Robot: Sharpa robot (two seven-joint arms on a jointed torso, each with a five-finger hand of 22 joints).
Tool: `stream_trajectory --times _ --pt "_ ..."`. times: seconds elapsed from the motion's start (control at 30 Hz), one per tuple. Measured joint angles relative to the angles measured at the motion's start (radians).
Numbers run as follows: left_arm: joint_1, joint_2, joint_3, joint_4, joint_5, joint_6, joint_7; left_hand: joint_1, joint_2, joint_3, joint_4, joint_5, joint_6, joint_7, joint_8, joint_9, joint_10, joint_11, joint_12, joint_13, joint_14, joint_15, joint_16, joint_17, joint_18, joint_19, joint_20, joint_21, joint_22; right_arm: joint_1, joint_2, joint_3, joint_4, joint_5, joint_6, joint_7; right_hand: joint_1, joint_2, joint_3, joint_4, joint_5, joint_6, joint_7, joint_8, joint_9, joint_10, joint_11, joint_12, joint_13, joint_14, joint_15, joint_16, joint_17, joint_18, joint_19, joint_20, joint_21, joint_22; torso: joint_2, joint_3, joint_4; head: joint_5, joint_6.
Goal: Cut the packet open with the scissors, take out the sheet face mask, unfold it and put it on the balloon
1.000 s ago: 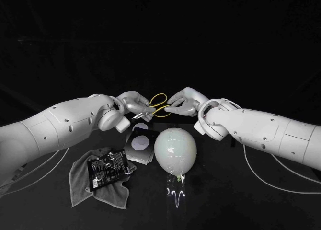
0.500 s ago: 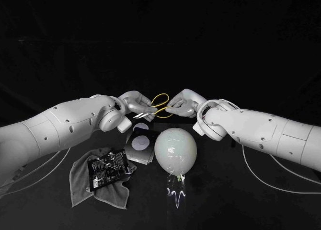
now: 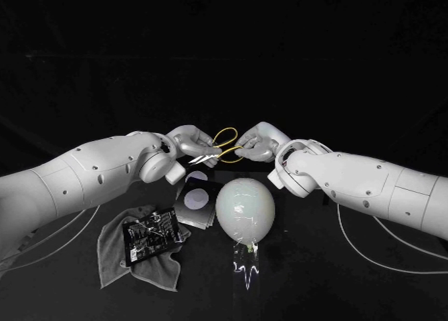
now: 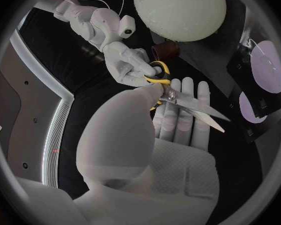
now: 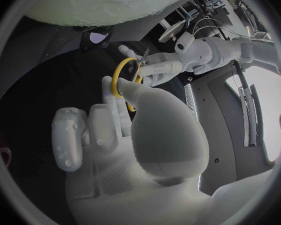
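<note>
Grasping scissors [image 3: 216,148] near blades with left hand [image 3: 188,144] fingers, steadying them aloft behind balloon [image 3: 245,208], over tabletop [image 3: 330,274]; gripping yellow handle loops with right hand [image 3: 258,144] fingers, likely settling cutting hold.

Behind the balloon [image 3: 245,207], the left hand [image 3: 188,142] seems to cover the scissors' [image 3: 203,158] pivot; the neighbouring packet's [image 3: 195,199] print is illegible.

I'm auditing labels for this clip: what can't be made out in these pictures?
1. Head view: the scissors are partly covered, loops by the right hand, blades by the left hand.
2. Head view: the packet is too small to tell whether it is cut.
3. Right wrist view: the balloon is cut off by the circle's rim.
</note>
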Motion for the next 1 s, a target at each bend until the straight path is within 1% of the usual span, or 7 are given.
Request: stream_trajectory --times 0.2,0.3,0.37,0.57,0.67,0.73,1.0 --pt "0.000 0.003 0.000 0.003 -0.002 -0.013 0.016 -0.016 -0.001 0.000 0.000 0.000 -0.014 0.011 -0.001 0.005 -0.012 -0.012 0.000 -0.002 -0.026 0.011 -0.017 0.000 0.000 -0.022 0.004 0.000 -0.002 0.002 -0.003 0.001 0.008 0.014 -0.030 -0.010 -0.026 0.003 0.019 -0.019 0.000 -0.005 -0.009 0.020 0.027 0.011 -0.010 -0.004 0.013 0.001 -0.006 0.000 -0.003 0.000 0.000 -0.007 0.000 0.000 0.000 0.0005 -0.0003 0.000 0.001" --pt "0.000 0.004 0.000 0.004 -0.006 -0.022 0.023 -0.032 -0.016 0.016 -0.034 0.000 -0.028 0.018 -0.010 0.005 -0.039 -0.004 0.000 -0.002 -0.051 0.022 -0.031 -0.002 0.000 -0.041 0.012 -0.009 -0.007 0.003 -0.003 0.001 0.010 0.016 -0.039 -0.016 -0.033 0.002 0.027 -0.020 0.000 -0.005 -0.009 0.028 0.038 0.022 -0.019 -0.004 0.018 0.001 -0.007 0.000 -0.003 0.000 0.000 -0.007 0.000 0.000 -0.001 0.0001 -0.0005 0.000 0.001" --pt "0.000 0.005 0.000 0.004 -0.011 -0.031 0.028 -0.041 -0.040 0.010 -0.042 0.005 -0.041 0.027 -0.024 0.000 -0.065 0.005 0.004 -0.003 -0.074 0.027 -0.043 -0.006 0.000 -0.056 0.020 -0.020 -0.013 0.006 -0.001 0.001 0.007 0.016 -0.043 -0.023 -0.033 0.002 0.028 -0.022 0.000 -0.008 -0.013 0.032 0.045 0.026 -0.017 -0.004 0.021 0.001 -0.007 0.000 -0.004 0.000 0.000 -0.007 0.000 0.000 -0.001 0.0000 -0.0007 0.000 0.001" --pt "0.000 0.012 -0.001 -0.001 -0.037 -0.060 0.035 -0.109 -0.124 -0.040 -0.005 0.004 -0.114 0.064 -0.089 -0.040 -0.170 0.047 0.001 -0.004 -0.152 0.061 -0.079 -0.021 0.000 -0.115 0.045 -0.064 -0.037 0.013 0.014 0.002 -0.022 -0.008 -0.041 -0.056 -0.041 -0.004 0.037 -0.031 0.000 -0.015 -0.013 0.042 0.056 0.040 -0.023 -0.006 0.026 0.001 -0.007 0.000 -0.009 0.000 0.000 -0.007 0.000 0.000 -0.001 0.0001 -0.0006 -0.003 0.002" --pt "0.000 0.017 -0.001 -0.006 -0.055 -0.078 0.038 -0.119 -0.134 -0.057 0.002 0.004 -0.132 0.064 -0.109 -0.054 -0.207 0.060 0.001 -0.004 -0.186 0.074 -0.091 -0.028 0.000 -0.148 0.049 -0.088 -0.049 0.014 0.022 0.002 -0.030 -0.041 -0.032 -0.077 -0.041 -0.004 0.038 -0.031 0.000 -0.015 -0.013 0.043 0.057 0.043 -0.021 -0.010 0.030 0.001 -0.007 0.000 -0.009 0.000 0.000 -0.007 0.000 0.000 -0.001 0.0001 -0.0001 -0.004 0.002" --pt "0.000 0.020 -0.001 -0.011 -0.067 -0.092 0.040 -0.123 -0.138 -0.070 0.006 0.004 -0.141 0.059 -0.117 -0.061 -0.228 0.067 0.001 -0.004 -0.205 0.082 -0.099 -0.033 -0.015 -0.165 0.050 -0.102 -0.055 0.015 0.026 0.002 -0.031 -0.071 -0.023 -0.091 -0.041 -0.004 0.041 -0.035 -0.001 -0.015 -0.013 0.043 0.057 0.045 -0.023 -0.010 0.031 0.001 -0.006 0.000 -0.008 0.000 0.000 -0.007 0.000 0.000 -0.001 0.0001 0.0001 -0.005 0.002" --pt "0.000 0.028 -0.001 -0.026 -0.102 -0.139 0.044 -0.130 -0.145 -0.129 0.018 0.004 -0.192 0.047 -0.155 -0.086 -0.295 0.088 0.001 -0.004 -0.260 0.102 -0.107 -0.048 -0.030 -0.197 0.050 -0.128 -0.058 0.015 0.031 0.002 -0.030 -0.180 -0.002 -0.138 -0.053 -0.008 0.046 -0.039 -0.001 -0.017 -0.012 0.050 0.057 0.049 -0.026 -0.012 0.037 -0.002 -0.010 0.004 -0.001 0.000 0.000 -0.007 0.005 0.000 0.000 0.0001 0.0008 -0.005 0.002"
